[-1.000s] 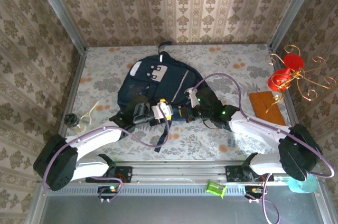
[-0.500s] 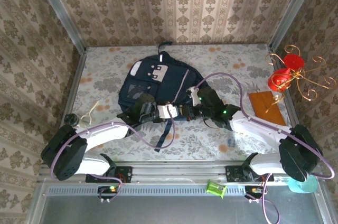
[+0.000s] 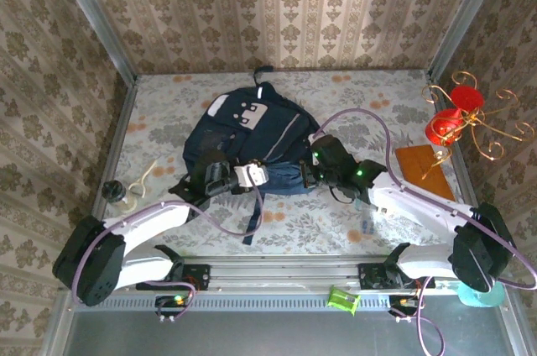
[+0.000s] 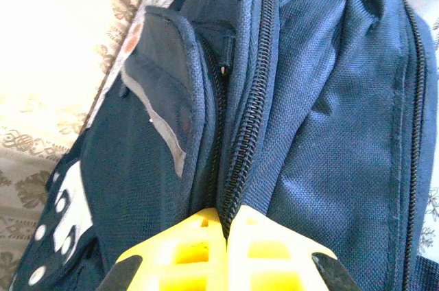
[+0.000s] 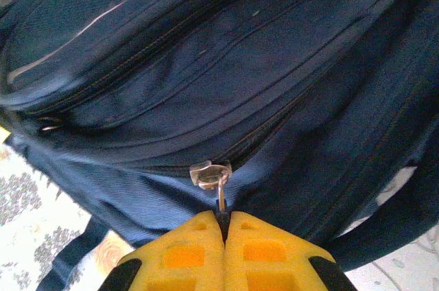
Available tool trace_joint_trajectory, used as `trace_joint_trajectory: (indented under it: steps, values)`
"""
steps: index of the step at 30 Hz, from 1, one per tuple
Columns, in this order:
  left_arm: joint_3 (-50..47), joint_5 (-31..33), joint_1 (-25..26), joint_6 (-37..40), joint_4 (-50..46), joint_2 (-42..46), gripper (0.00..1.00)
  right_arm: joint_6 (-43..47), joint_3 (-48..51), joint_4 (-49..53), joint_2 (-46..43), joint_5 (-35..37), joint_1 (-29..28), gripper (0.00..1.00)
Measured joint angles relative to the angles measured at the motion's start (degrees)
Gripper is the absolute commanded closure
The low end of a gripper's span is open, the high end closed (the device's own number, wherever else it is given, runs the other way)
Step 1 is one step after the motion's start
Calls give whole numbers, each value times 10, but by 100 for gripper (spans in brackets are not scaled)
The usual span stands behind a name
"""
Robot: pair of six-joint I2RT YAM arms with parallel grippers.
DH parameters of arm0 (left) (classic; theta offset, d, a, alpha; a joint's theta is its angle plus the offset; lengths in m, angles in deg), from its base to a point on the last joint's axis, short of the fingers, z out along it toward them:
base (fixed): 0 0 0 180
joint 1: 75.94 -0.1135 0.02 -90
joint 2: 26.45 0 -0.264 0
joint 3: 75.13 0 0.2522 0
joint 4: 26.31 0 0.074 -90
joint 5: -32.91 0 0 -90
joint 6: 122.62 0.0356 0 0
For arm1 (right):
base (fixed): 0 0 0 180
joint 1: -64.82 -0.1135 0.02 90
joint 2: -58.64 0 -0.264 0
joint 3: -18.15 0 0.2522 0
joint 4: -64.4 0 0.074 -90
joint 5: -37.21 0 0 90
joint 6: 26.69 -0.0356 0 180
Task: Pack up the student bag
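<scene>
Cloth printed with pale flowers covers the table [image 3: 369,222], and on its middle lies the large dark navy fabric backpack [image 3: 247,133], its white-and-grey patch toward the far wall and its lower end toward the arms' bases. The left gripper [image 4: 225,219] sits at the bag's near edge with its yellow fingers [image 4: 182,253] pressed fully together, pinching the black zip track [image 4: 236,147] that runs between two folds of navy fabric. Just to its right, the right gripper [image 5: 224,217] is likewise squeezed tight, clamped on the small silver metal zip pull [image 5: 211,176] hanging from a slider.
</scene>
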Motion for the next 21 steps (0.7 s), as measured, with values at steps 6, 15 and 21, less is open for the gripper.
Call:
trace_joint_trajectory:
  steps: [6,15,21]
  values:
    - [-4,-3,-35,-15,-21,26,45,12,-2,-27,1,-37,0,100]
    - [3,1,49,-61,-74,103,32,16,31,-87,1,-127,-5,100]
    - [51,21,129,-47,-96,56,38,16,33,-106,-1,-159,-17,100]
